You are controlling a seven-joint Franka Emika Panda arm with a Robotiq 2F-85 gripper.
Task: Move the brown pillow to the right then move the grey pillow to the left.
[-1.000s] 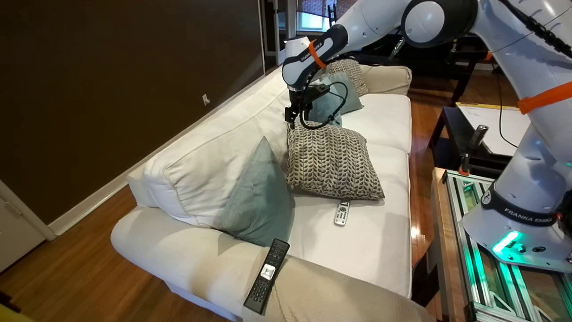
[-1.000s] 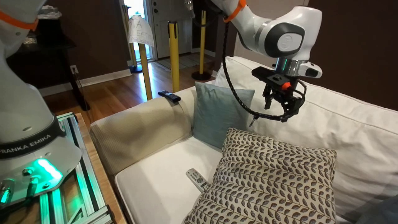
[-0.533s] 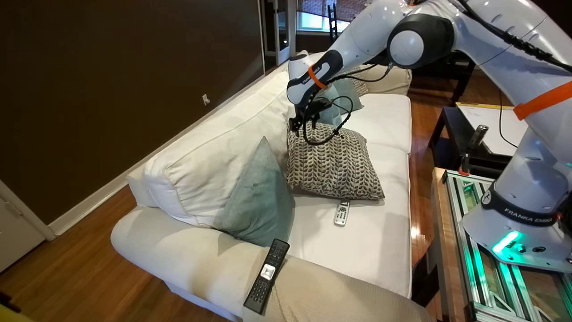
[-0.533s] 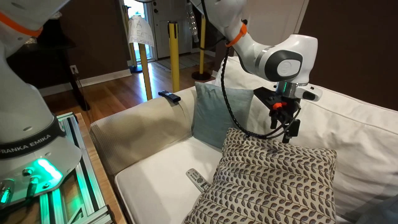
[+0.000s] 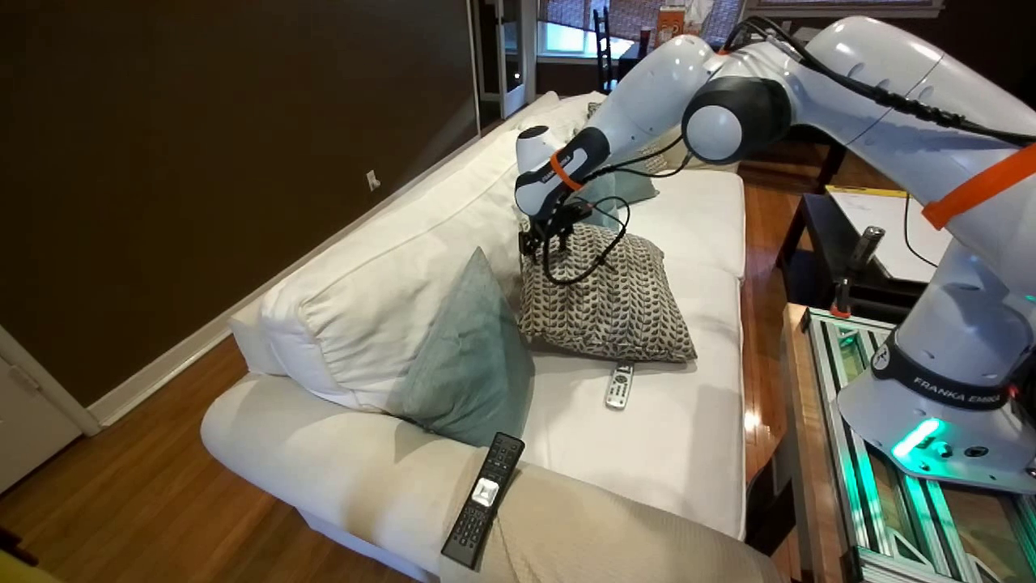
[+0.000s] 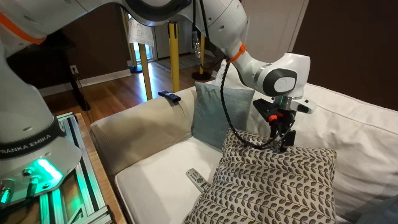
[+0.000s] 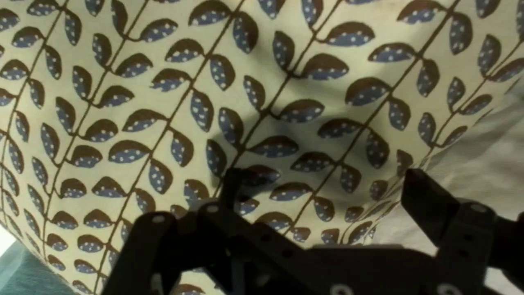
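The claw [image 7: 324,176] has just come down to the top edge of the brown leaf-patterned pillow [image 6: 267,183] on a white sofa [image 6: 155,177]. Its jaws stand wide apart, gripping nothing; contact is unclear. The pillow has not shifted, so the rightward move seems about to begin. A plain blue-grey pillow [image 6: 222,115] leans near the armrest [image 6: 149,130]. The robot base [image 5: 963,356] reads "FRANKA EMIKA"; a paper sign [image 6: 141,34] shows partial letters, "LECT" and "PROG".
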